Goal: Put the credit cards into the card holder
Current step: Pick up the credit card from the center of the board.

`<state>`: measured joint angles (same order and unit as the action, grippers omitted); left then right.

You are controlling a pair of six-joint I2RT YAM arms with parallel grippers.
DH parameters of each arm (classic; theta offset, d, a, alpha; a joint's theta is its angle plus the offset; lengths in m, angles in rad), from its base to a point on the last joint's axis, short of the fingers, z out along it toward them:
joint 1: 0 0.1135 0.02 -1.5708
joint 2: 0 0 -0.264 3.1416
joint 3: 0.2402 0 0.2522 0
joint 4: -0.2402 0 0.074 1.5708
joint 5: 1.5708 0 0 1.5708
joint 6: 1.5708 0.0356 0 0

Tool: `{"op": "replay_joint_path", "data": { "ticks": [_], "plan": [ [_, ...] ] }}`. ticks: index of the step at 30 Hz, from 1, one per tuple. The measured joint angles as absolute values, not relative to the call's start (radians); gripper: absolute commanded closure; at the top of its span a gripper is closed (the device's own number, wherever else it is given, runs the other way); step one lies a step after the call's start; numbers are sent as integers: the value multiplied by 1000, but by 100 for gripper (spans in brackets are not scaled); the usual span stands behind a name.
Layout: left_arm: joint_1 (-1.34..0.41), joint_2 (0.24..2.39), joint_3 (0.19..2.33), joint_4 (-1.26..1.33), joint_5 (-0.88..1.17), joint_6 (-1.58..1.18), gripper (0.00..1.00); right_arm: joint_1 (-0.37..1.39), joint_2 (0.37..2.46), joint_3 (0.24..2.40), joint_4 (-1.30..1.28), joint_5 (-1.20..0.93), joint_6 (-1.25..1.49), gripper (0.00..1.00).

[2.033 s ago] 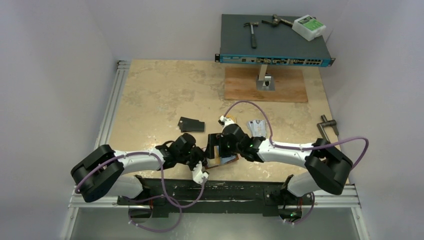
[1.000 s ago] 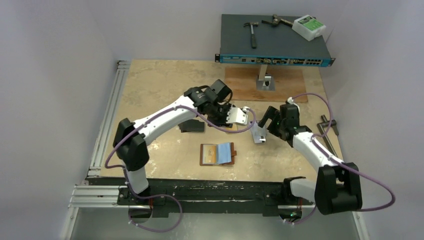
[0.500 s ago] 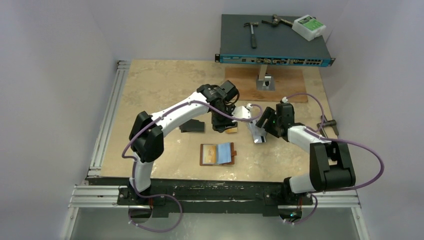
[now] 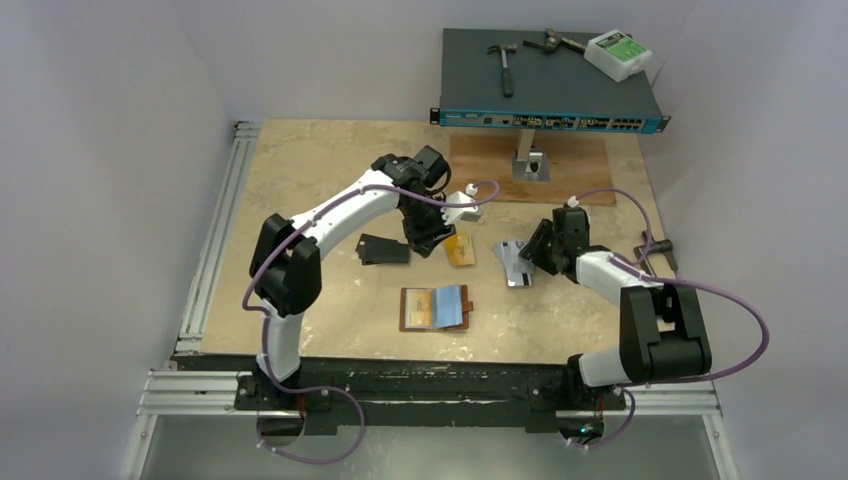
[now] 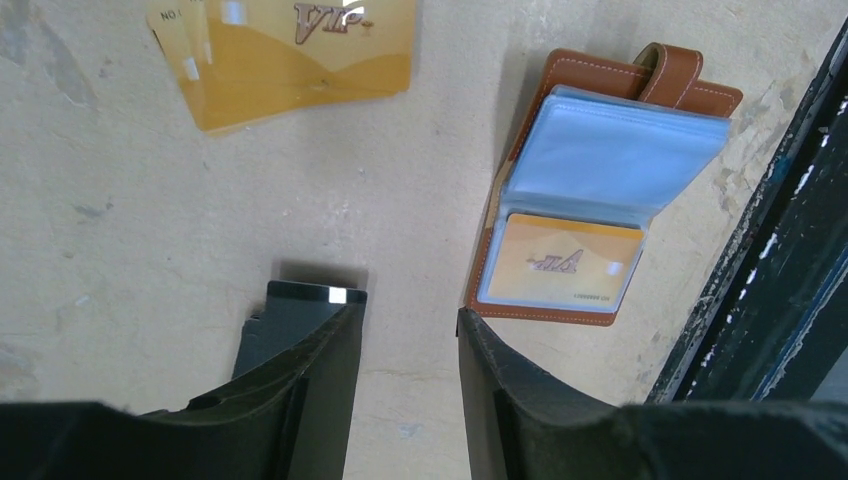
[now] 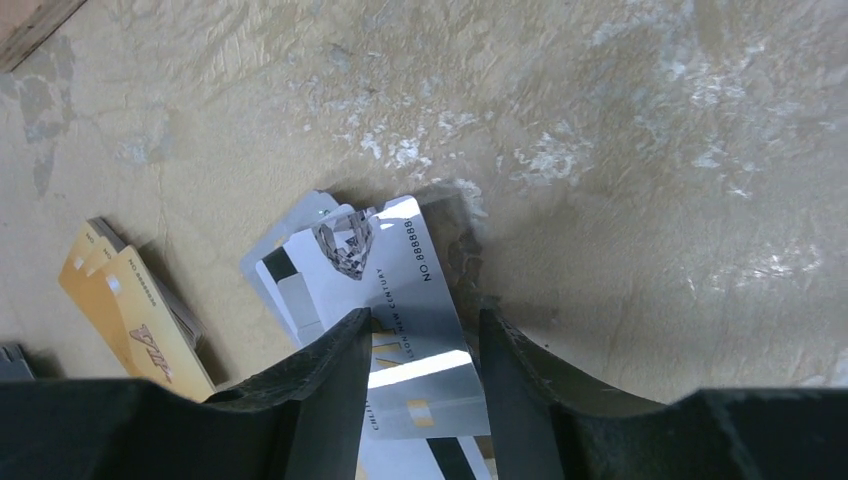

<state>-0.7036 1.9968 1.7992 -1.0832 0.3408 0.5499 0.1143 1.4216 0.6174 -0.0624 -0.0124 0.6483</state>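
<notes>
Crosswise, open card holder (image 4: 436, 308), tab rightward

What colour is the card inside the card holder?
Gold-orange; the card shows best in the left wrist view.

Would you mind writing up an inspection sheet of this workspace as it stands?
Surface: beige stone-look table, wooden board at the far side.
Job's things: card holder lies open, one gold card in its sleeve; gold cards, black cards, silver cards loose on table.
Clutter: hammer and white box atop network switch.
Grippers: left gripper open, empty; right gripper open above silver cards.
Cables: purple cables loop along both arms.
Surroundings: white walls; metal rails and a black beam around the table.
</notes>
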Motion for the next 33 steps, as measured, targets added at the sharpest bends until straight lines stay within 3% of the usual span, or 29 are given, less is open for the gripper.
{"op": "replay_joint_path", "data": {
  "ticks": [11,12,14,15,18,23,31,33],
  "plan": [
    [-696,1983,1727,-1077,360,522,61,89,1327,613,-117,33,653,61],
    [-696,1980,1726,-1076,361,516,61,89,1324,613,-117,34,653,56],
    [-696,1973,1723,-1074,361,514,61,89,1321,612,-117,34,653,34],
    [-696,1971,1722,-1073,362,513,61,89,1323,612,-117,32,651,28],
    [-696,1966,1722,-1069,364,507,61,88,1336,610,-109,25,653,25],
    [-696,1965,1722,-1070,370,496,61,88,1389,604,-86,-4,653,36],
    [-696,1965,1732,-1069,383,479,62,84,1412,594,-40,-48,672,77],
    [-696,1965,1732,-1069,384,477,61,84,1402,593,-36,-51,678,81]
  ]
}}
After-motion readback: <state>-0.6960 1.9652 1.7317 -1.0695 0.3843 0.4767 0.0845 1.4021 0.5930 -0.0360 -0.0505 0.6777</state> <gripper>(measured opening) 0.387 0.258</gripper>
